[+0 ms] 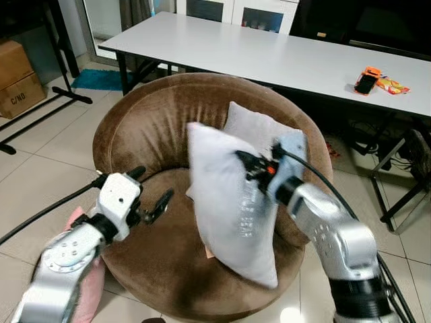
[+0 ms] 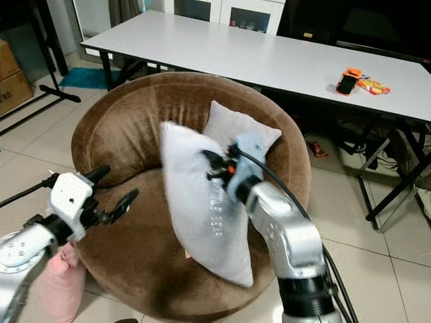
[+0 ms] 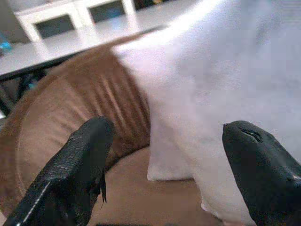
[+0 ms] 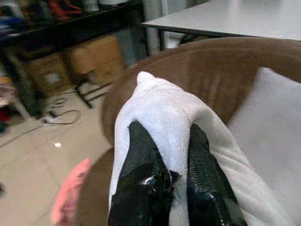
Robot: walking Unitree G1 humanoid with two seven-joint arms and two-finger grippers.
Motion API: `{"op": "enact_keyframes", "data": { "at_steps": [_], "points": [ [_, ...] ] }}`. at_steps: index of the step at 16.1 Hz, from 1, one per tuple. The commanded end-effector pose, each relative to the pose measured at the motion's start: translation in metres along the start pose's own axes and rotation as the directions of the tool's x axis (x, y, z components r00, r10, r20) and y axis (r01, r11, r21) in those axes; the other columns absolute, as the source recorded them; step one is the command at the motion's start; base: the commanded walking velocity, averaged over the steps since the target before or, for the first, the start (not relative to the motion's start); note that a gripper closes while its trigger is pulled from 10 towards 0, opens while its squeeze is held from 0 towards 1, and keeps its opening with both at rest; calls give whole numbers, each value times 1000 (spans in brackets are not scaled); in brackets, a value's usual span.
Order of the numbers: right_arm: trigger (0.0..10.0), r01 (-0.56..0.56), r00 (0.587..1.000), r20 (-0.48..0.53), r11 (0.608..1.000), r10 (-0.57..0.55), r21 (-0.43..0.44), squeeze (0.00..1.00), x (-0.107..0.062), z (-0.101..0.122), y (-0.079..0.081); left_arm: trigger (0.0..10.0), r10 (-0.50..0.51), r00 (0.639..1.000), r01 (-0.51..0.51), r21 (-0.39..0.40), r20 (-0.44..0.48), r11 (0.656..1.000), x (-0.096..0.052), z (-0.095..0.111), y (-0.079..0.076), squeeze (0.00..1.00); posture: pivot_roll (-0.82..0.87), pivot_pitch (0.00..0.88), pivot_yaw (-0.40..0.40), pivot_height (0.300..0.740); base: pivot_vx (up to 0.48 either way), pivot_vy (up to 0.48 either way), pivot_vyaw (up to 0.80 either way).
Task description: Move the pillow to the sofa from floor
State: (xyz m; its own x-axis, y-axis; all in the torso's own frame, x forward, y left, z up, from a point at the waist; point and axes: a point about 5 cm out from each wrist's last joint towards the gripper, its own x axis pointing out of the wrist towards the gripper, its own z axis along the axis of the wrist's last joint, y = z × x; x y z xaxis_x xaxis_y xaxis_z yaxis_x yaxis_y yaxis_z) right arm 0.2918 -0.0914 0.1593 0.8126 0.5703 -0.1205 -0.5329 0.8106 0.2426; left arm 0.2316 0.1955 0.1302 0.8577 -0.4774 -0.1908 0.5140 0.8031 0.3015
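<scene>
Above the seat of the round brown sofa (image 1: 145,128), the right gripper (image 4: 167,155) pinches the upper edge of a white pillow (image 1: 232,208) between its two black fingers, holding it upright over the cushion. Behind it, a second white pillow (image 1: 259,131) leans on the backrest. Nearby, the left gripper (image 1: 151,198) hangs with fingers spread wide, touching nothing. Beside the sofa, a pink pillow (image 2: 57,282) lies on the tiled floor (image 1: 40,168).

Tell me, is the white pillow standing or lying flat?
Standing on end: the white fabric pillow rests upright on the brown round sofa, pinched by the right claw.
</scene>
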Motion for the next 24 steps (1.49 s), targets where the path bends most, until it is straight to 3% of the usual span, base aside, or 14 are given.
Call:
{"op": "enact_keyframes", "data": {
  "at_steps": [1,3,4,6,8,10,11,12,13,16,19,23,24],
  "points": [
    [10000,-84,995,55,996,83,12,0,5,19,12,10000,-77,997,77,10,-23,997,-3,-1,-7,0,67,0,-81,740,0,0,0],
    [10000,-93,991,113,978,73,185,0,17,35,13,10000,-106,993,107,28,-59,994,-9,-6,-10,0,73,0,-84,740,0,0,0],
    [10000,-85,991,118,973,61,216,0,19,37,12,10000,-106,993,107,27,-59,994,-10,-6,-10,0,75,0,-84,740,0,0,0],
    [10000,34,992,104,945,-71,326,0,31,35,-8,10000,-113,992,115,29,-61,993,-11,-5,-10,0,79,0,-83,740,0,0,0],
    [10000,152,981,67,929,-185,337,0,38,24,-25,10000,-120,991,122,31,-63,992,-11,-4,-10,0,77,0,-81,740,0,0,0],
    [10000,245,966,-16,897,-257,367,0,48,-7,-38,10000,-131,989,133,29,-64,991,-10,-4,-11,0,73,0,-71,740,0,0,0],
    [10000,281,959,-58,914,-276,294,0,51,-21,-40,10000,-132,989,134,30,-63,991,-9,-4,-10,0,77,0,-69,740,0,0,0],
    [10000,273,962,-62,919,-267,285,0,53,-24,-39,10000,-132,989,134,31,-63,991,-9,-4,-10,0,78,0,-69,740,0,0,0],
    [10000,253,967,-45,930,-250,266,1000,55,-26,-38,10000,-131,989,133,32,-63,991,-9,-4,-10,0,76,0,-67,740,0,0,0],
    [10000,188,980,1,932,-199,311,1000,64,-27,-39,10000,-127,990,129,35,-56,991,-6,-3,-11,0,79,0,-67,740,0,0,0],
    [10000,225,967,52,933,-249,280,1000,63,-21,-50,10000,-99,994,100,35,-41,994,-5,-2,-9,0,80,0,-68,740,0,0,0],
    [10000,231,930,217,932,-296,279,1000,55,9,-67,10000,47,999,-47,-17,18,999,2,5,3,0,78,0,-66,740,0,0,0],
    [10000,238,920,255,943,-296,235,1000,50,17,-72,10000,124,992,-121,-72,30,990,6,6,7,0,81,0,-66,740,0,0,0]
  ]
}}
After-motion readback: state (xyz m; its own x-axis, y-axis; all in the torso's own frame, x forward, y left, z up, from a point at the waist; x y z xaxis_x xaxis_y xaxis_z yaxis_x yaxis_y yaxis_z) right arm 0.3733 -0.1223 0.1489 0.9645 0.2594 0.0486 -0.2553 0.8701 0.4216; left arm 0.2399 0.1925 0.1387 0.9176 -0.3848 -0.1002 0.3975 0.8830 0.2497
